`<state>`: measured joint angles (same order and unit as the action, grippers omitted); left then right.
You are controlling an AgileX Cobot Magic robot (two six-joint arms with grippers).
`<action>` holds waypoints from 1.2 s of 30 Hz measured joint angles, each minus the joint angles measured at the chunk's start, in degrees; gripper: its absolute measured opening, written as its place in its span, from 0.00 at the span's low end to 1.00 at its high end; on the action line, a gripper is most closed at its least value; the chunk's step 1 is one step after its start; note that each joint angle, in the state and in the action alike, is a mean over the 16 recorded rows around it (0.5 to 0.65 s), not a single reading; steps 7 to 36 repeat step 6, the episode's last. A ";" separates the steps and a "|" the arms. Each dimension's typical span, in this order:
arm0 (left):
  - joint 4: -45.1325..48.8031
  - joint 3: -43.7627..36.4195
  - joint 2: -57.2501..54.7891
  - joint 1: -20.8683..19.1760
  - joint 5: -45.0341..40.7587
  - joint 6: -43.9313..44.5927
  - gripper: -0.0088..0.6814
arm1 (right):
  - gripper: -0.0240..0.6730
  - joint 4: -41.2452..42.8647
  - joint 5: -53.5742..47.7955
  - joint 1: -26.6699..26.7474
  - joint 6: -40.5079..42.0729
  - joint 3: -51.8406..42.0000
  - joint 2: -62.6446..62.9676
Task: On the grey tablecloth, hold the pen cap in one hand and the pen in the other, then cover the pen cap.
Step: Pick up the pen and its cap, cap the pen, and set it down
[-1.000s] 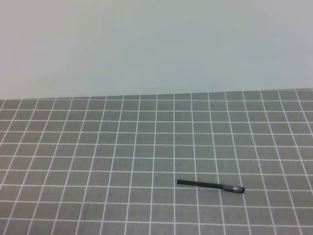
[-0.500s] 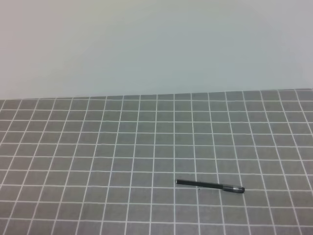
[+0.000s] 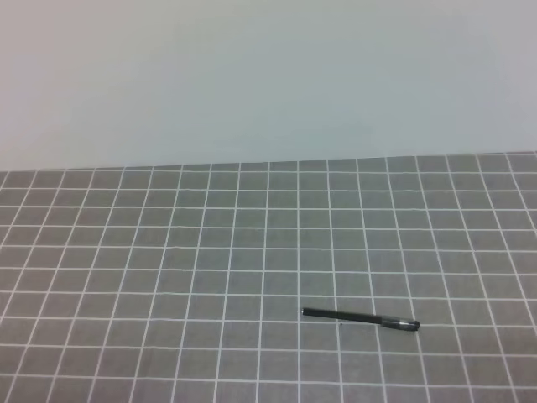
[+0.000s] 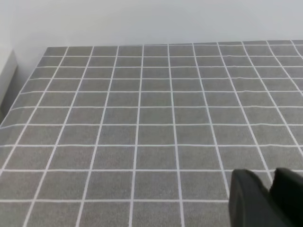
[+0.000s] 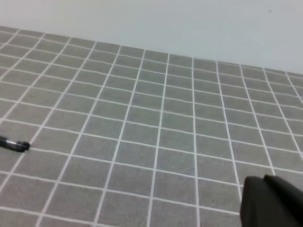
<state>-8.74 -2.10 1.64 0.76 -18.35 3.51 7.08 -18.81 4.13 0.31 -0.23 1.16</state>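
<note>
Pen [image 3: 359, 318] well apart from fingers [image 5: 265, 203]

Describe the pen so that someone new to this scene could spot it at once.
A grey tablecloth with a white grid fills the lower half of the high view. Toward the front, right of centre, lies the pen, nearly level. It is the only thing there: slim, black, silvery at its right end.

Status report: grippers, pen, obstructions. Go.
Left gripper empty, fingers slightly apart. Right gripper shut, empty. Pen lying flat on grey tablecloth, separate cap not visible. Nothing blocking the pen.
</note>
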 joint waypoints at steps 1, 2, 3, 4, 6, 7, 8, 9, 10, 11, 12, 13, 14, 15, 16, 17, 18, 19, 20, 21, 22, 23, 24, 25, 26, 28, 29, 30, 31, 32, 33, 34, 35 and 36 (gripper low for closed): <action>0.00 0.02 0.00 0.00 0.01 0.00 0.15 | 0.03 -0.01 0.01 -0.09 0.30 0.00 0.00; 0.00 0.05 0.00 0.00 0.01 0.00 0.15 | 0.03 -0.02 0.02 -0.20 0.62 0.00 0.00; -0.01 -0.12 0.00 0.00 0.02 0.00 0.15 | 0.03 -0.02 0.01 -0.33 0.98 0.00 0.00; -0.03 -0.32 0.00 0.00 0.03 -0.01 0.15 | 0.03 -0.02 0.00 -0.47 1.36 0.00 0.00; -0.03 -0.32 0.00 0.00 0.05 -0.01 0.15 | 0.03 -0.02 -0.03 -0.70 2.05 0.00 0.00; -0.03 -0.32 0.00 0.00 0.05 -0.01 0.15 | 0.03 -0.02 -0.03 -0.70 2.05 0.00 0.00; -0.03 -0.32 0.00 0.00 0.05 -0.01 0.15 | 0.03 -0.02 -0.03 -0.70 2.05 0.00 0.00; -0.03 -0.32 0.00 0.00 0.05 -0.01 0.15 | 0.03 -0.02 -0.03 -0.70 2.05 0.00 0.00; -0.03 -0.32 0.00 0.00 0.05 -0.01 0.15 | 0.03 -0.02 -0.03 -0.70 2.05 0.00 0.00; -0.03 -0.32 0.00 0.00 0.05 -0.01 0.15 | 0.03 -0.02 -0.03 -0.70 2.05 0.00 0.00; -0.03 -0.32 0.00 0.00 0.05 -0.01 0.15 | 0.03 -0.02 -0.03 -0.70 2.05 0.00 0.00; -0.03 -0.32 0.00 0.00 0.05 -0.01 0.15 | 0.03 -0.02 -0.03 -0.70 2.05 0.00 0.00; -0.03 -0.32 0.00 0.00 0.05 -0.01 0.15 | 0.03 -0.02 -0.03 -0.70 2.05 0.00 0.00; -0.03 -0.32 0.00 0.00 0.05 -0.01 0.15 | 0.03 -0.02 -0.03 -0.70 2.05 0.00 0.00; -0.03 -0.32 0.00 0.00 0.05 -0.01 0.15 | 0.03 -0.02 -0.03 -0.70 2.05 0.00 0.00; -0.03 -0.32 0.00 0.00 0.05 -0.01 0.15 | 0.03 -0.02 -0.03 -0.70 2.05 0.00 0.00; -0.03 -0.32 0.00 0.00 0.05 -0.01 0.15 | 0.03 -0.02 -0.03 -0.70 2.05 0.00 0.00; -0.03 -0.32 0.00 0.00 0.05 -0.01 0.15 | 0.03 -0.02 -0.03 -0.70 2.05 0.00 0.00; -0.03 -0.32 0.00 0.00 0.05 -0.01 0.15 | 0.03 -0.02 -0.03 -0.70 2.05 0.00 0.00; -0.03 -0.32 0.00 0.00 0.05 -0.01 0.15 | 0.03 -0.02 -0.03 -0.70 2.05 0.00 0.00; -0.03 -0.32 0.00 0.00 0.05 -0.01 0.15 | 0.03 -0.02 -0.03 -0.70 2.05 0.00 0.00; -0.03 -0.32 0.00 0.00 0.05 -0.01 0.15 | 0.03 -0.02 -0.03 -0.70 2.05 0.00 0.00; -0.03 -0.32 0.00 0.00 0.05 -0.01 0.15 | 0.03 -0.02 -0.03 -0.70 2.05 0.00 0.00; -0.03 -0.32 0.00 0.00 0.05 -0.01 0.15 | 0.03 -0.02 -0.03 -0.70 2.05 0.00 0.00; -0.03 -0.32 0.00 0.00 0.05 -0.01 0.15 | 0.03 -0.02 -0.03 -0.70 2.05 0.00 0.00; -0.03 -0.32 0.00 0.00 0.05 -0.01 0.15 | 0.03 -0.02 -0.03 -0.70 2.05 0.00 0.00; -0.03 -0.32 0.00 0.00 0.05 -0.01 0.15 | 0.03 -0.02 -0.03 -0.70 2.05 0.00 0.00; -0.03 -0.32 0.00 0.00 0.05 -0.01 0.15 | 0.03 -0.02 -0.03 -0.70 2.05 0.00 0.00; -0.03 -0.32 0.00 0.00 0.05 -0.01 0.15 | 0.03 -0.02 -0.03 -0.70 2.05 0.00 0.00; -0.03 -0.32 0.00 0.00 0.05 -0.01 0.15 | 0.03 -0.02 -0.03 -0.70 2.05 0.00 0.00; -0.03 -0.32 0.00 0.00 0.05 -0.01 0.15 | 0.03 -0.02 -0.03 -0.70 2.05 0.00 0.00; -0.03 -0.32 0.00 0.00 0.05 -0.01 0.15 | 0.03 -0.02 -0.03 -0.70 2.05 0.00 0.00; -0.03 -0.32 0.00 0.00 0.05 -0.01 0.15 | 0.03 -0.02 -0.03 -0.70 2.05 0.00 0.00; -0.03 -0.32 0.00 0.00 0.05 -0.01 0.15 | 0.03 -0.02 -0.03 -0.70 2.05 0.00 0.00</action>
